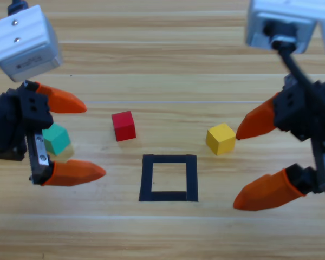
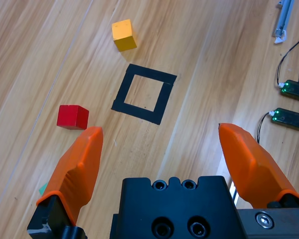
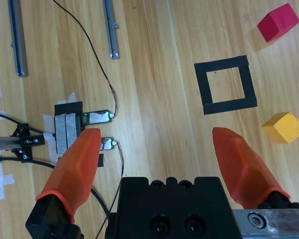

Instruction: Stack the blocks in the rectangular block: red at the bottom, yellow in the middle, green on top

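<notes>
Judging by their look, the three cubes are small, matte, stiff and light, so each should take a plain pinch across two opposite flat faces, low enough to leave the top free for stacking; the matte sides ought not to slip, though an off-square grip could twist a cube as the jaws close. Nearest the camera's lower edge in the high view lies the rectangular block (image 1: 168,178), a black tape outline with bare wood inside and nothing stacked in it, so the task looks not yet begun. Just beyond it and to the left sits the red cube (image 1: 123,125), which goes down first; it is apart from the tape and from both grippers. On the other side the yellow cube (image 1: 220,138) rests just beside the tip of the right gripper's upper jaw, whether touching or not I cannot tell. The right gripper (image 1: 242,167) has its jaws spread wide and nothing between them; its own wrist view shows only the table in the gap, with a thin black cable and the end of a small device on it. At the far left the green cube (image 1: 56,138) lies under the left gripper (image 1: 92,138), between its two jaws as seen from above, yet the jaws stand wide and do not appear to touch it; the left wrist view shows only a sliver of teal past one jaw, so that gripper carries nothing either.
</notes>
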{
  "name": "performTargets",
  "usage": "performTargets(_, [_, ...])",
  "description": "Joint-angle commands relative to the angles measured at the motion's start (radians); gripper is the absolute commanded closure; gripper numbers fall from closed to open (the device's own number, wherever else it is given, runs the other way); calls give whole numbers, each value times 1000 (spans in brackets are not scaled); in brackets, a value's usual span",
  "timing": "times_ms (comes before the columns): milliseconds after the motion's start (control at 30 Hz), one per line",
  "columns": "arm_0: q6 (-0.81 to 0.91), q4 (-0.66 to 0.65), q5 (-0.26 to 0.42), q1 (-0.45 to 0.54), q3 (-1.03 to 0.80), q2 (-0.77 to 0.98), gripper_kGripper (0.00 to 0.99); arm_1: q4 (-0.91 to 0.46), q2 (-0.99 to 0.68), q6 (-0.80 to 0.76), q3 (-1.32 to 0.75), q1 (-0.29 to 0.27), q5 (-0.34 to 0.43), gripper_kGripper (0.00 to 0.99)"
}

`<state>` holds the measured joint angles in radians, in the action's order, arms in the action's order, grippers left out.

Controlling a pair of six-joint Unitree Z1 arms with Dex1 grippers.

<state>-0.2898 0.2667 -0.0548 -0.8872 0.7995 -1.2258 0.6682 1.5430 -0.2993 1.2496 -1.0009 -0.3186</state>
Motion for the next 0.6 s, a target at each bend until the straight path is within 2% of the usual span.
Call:
performTargets(33, [11, 9, 9, -21, -25, 19, 0, -18, 63, -4, 5, -27, 7, 10])
performTargets(233, [12, 9, 12, -22, -28, 17, 0, -16, 71, -1, -4, -27, 7, 10])
performTargets(300, [15, 8, 16, -21, -29, 17, 0, -18, 72, 28, -6, -27, 30, 10])
performTargets(367, [32, 3, 44, -21, -34, 12, 0, -21, 75, 78, -2, -27, 127, 10])
performTargets(467, [141, 8, 119, -21, -19, -8, 0, -65, 92, 172, 2, -24, 340, 10])
performTargets(500, [169, 8, 138, -21, -6, -15, 0, -76, 105, 195, 8, -13, 386, 10])
performTargets(567, [270, 13, 204, -15, 26, -28, 0, -81, 146, 209, 30, 12, 421, 10])
performTargets(600, [348, 28, 214, 2, 56, -35, 0, -79, 178, 224, 47, 21, 449, 10])
